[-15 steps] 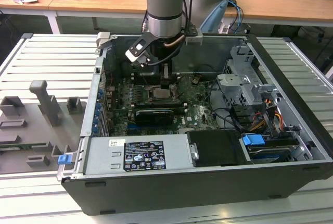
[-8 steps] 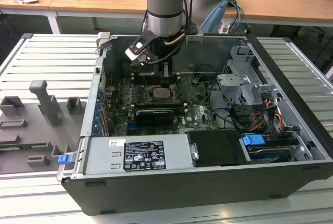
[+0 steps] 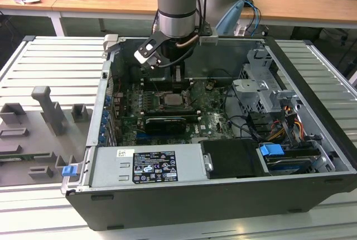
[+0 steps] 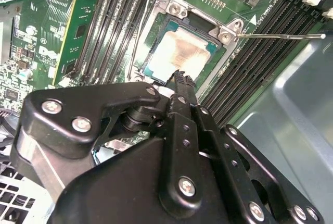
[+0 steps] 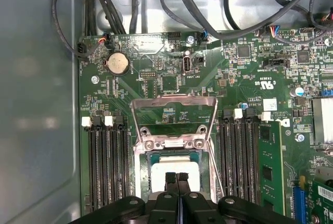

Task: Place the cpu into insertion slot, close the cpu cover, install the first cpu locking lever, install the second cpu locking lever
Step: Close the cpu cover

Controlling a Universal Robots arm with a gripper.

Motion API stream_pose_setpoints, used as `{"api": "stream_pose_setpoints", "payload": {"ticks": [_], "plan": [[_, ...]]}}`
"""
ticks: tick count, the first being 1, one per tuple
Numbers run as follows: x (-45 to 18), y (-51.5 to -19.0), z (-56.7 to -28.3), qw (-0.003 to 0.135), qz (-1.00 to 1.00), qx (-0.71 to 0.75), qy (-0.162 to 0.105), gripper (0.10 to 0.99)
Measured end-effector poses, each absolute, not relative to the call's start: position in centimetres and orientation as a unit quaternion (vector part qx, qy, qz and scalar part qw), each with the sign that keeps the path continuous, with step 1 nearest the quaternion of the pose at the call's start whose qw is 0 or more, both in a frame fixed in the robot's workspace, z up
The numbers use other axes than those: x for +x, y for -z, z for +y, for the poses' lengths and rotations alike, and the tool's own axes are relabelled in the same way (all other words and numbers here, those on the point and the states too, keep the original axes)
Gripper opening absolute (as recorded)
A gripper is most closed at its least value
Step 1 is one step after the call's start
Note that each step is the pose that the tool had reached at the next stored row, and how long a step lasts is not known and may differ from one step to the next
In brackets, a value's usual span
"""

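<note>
The cpu [image 4: 182, 51] lies flat in the insertion slot [image 5: 143, 164], its pale metal top facing up, and it shows in both wrist views. My gripper [image 5: 177, 176] hangs right over the cpu [image 5: 156, 174] with its two black fingers pressed together and nothing between them. I cannot tell whether the tips touch the chip. The cpu cover [image 5: 174, 99] is swung open and lies back over the green board beyond the slot. A thin silver locking lever [image 4: 281, 35] sticks out beside the socket, unlatched. In the exterior view the gripper [image 3: 177, 79] reaches down into the open computer case above the insertion slot [image 3: 177, 101].
Long black memory slots [image 5: 106, 166] flank the socket on both sides. A black card [image 3: 164, 123] sits in front of it, a power supply [image 3: 150, 164] at the case front and a drive cage [image 3: 262, 92] with cables on the exterior view's right. Grey fixtures [image 3: 47, 109] stand outside.
</note>
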State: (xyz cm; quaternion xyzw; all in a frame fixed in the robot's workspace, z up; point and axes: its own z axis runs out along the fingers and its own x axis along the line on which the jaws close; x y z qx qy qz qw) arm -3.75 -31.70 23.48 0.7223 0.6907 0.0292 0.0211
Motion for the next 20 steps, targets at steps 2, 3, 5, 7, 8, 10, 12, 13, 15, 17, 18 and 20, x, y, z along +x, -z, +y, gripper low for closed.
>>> {"api": "stream_pose_setpoints", "payload": {"ticks": [2, 3, 5, 7, 8, 10, 12, 13, 15, 17, 18, 20], "plan": [[-3.75, -23.58, -31.7, 0.02, 0.691, 0.722, -0.03, 0.106], [-3.75, -23.61, -31.7, 0.02, 0.691, 0.722, -0.03, 0.106], [-3.75, -23.65, -31.71, 0.02, 0.691, 0.722, -0.031, 0.106], [-3.75, -23.68, -31.71, 0.019, 0.691, 0.722, -0.031, 0.106], [-3.75, -23.73, -31.71, 0.019, 0.691, 0.722, -0.031, 0.106], [-3.75, -23.82, -31.71, 0.019, 0.691, 0.722, -0.031, 0.106], [-3.75, -23.97, -31.71, 0.019, 0.691, 0.722, -0.031, 0.106], [-3.75, -24.0, -31.71, 0.019, 0.691, 0.722, -0.031, 0.106], [-3.75, -24.07, -31.71, 0.019, 0.691, 0.722, -0.031, 0.106], [-3.75, -24.24, -31.71, 0.019, 0.691, 0.722, -0.031, 0.106], [-3.75, -24.29, -31.71, 0.019, 0.691, 0.722, -0.031, 0.106], [-3.75, -24.38, -31.7, 0.019, 0.691, 0.722, -0.031, 0.106]]}}
